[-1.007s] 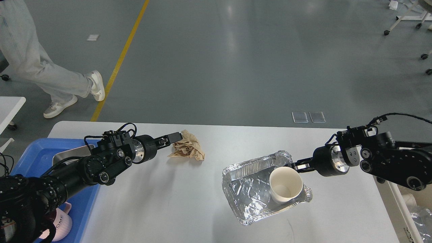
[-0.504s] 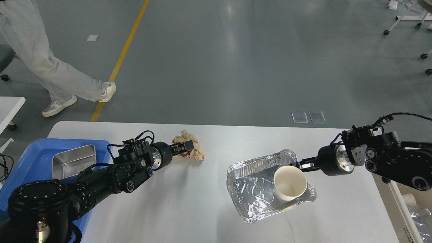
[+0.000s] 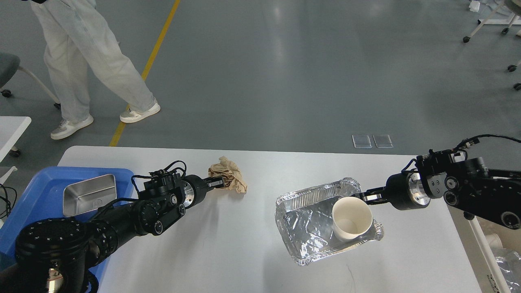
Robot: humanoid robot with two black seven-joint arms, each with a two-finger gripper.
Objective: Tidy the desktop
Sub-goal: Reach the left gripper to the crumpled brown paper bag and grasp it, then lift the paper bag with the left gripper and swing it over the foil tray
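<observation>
The white-grey desktop (image 3: 228,252) fills the lower part of the head view. A crumpled brown paper (image 3: 230,177) lies at its far middle-left. My left gripper (image 3: 216,183) reaches in from the left and is pinched on the paper's left edge. A crinkled foil tray (image 3: 305,228) sits at the right of the middle, with a white paper cup (image 3: 352,221) standing upright inside it. My right gripper (image 3: 360,197) comes in from the right and is shut on the tray's far right rim.
A blue plastic tray (image 3: 40,183) holding a steel tin (image 3: 89,193) sits at the desktop's left end, under my left arm. A person (image 3: 89,61) walks on the floor beyond the far left corner. A small white side table (image 3: 12,126) stands left; a bin (image 3: 504,260) stands lower right.
My left gripper dropped to the brown paper and closed on its left edge. My right gripper moved the foil tray and cup slightly right. The person walked right.
</observation>
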